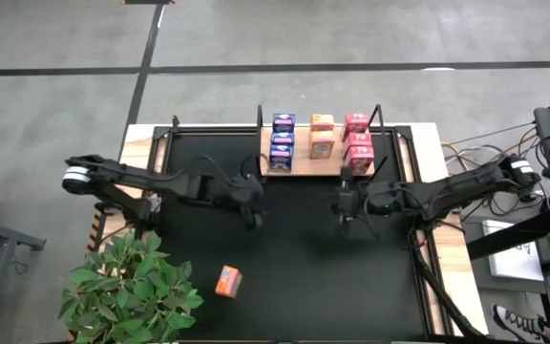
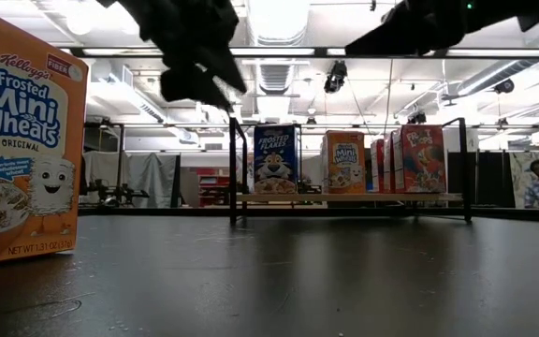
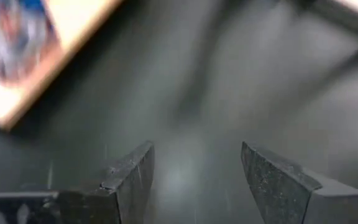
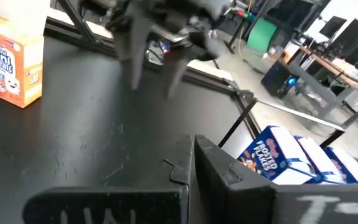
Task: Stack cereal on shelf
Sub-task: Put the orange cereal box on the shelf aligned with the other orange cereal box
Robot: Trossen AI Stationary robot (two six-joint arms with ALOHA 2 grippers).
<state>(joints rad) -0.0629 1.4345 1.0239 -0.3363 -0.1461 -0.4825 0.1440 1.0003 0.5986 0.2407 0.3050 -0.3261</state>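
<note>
Black matting (image 1: 294, 258) is covering the tabletop you are working over, and the light wooden shelf board with thin black posts (image 1: 299, 164) is sitting at its far edge. You are seeing eight small printed cardboard cereal boxes standing on that shelf: three blue (image 1: 282, 141), two orange (image 1: 322, 136) and three red-pink (image 1: 358, 139). Your left gripper (image 1: 255, 219) is hanging above the mat just in front of the shelf's blue end, its fingers (image 3: 129, 180) spread apart with nothing between them. Your right gripper (image 1: 345, 218) is hovering in front of the red-pink end, fingers pressed together and holding nothing. One loose orange cereal box (image 1: 228, 281) is standing on the mat near its front edge, well apart from both grippers and closer to the left one.
</note>
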